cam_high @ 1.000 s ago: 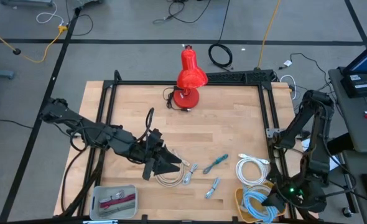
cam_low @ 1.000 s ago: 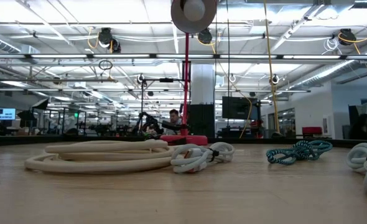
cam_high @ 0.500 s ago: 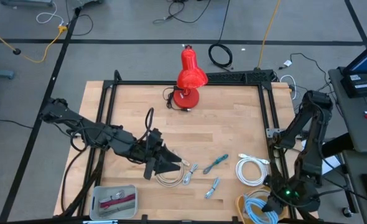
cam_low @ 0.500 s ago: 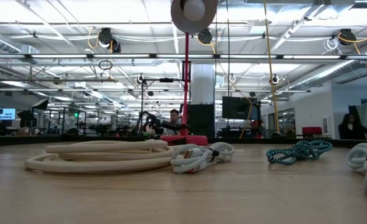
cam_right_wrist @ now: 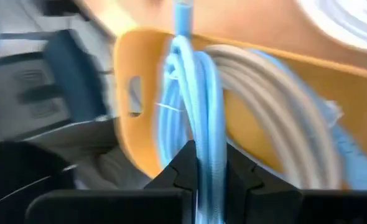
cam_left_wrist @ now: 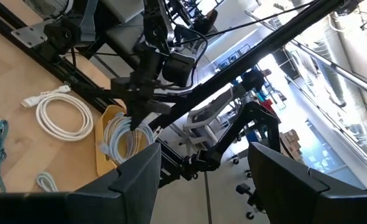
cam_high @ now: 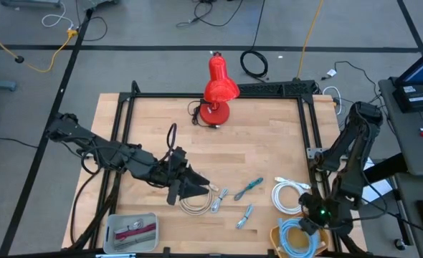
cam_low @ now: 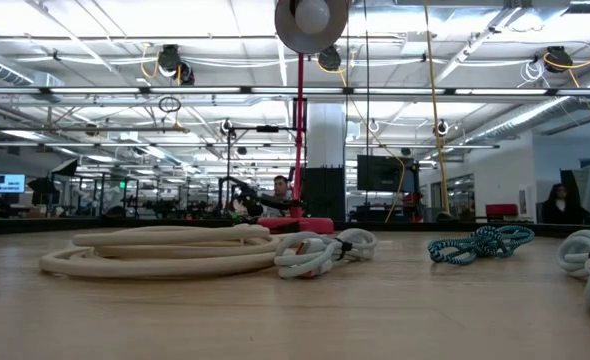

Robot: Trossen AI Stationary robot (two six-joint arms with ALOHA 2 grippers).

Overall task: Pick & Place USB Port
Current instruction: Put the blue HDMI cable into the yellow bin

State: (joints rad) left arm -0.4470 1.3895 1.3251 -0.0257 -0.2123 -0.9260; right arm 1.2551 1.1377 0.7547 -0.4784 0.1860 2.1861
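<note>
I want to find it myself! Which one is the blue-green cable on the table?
Start at the red lamp at the table's far edge and come straight toward the near edge. Between the beige coil by the left gripper and the white coil lies the teal cable. It is the only blue-green one, small and braided.

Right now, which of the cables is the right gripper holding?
The right gripper is shut on the light blue cable in the yellow tray, not the white coil beside it.
</note>
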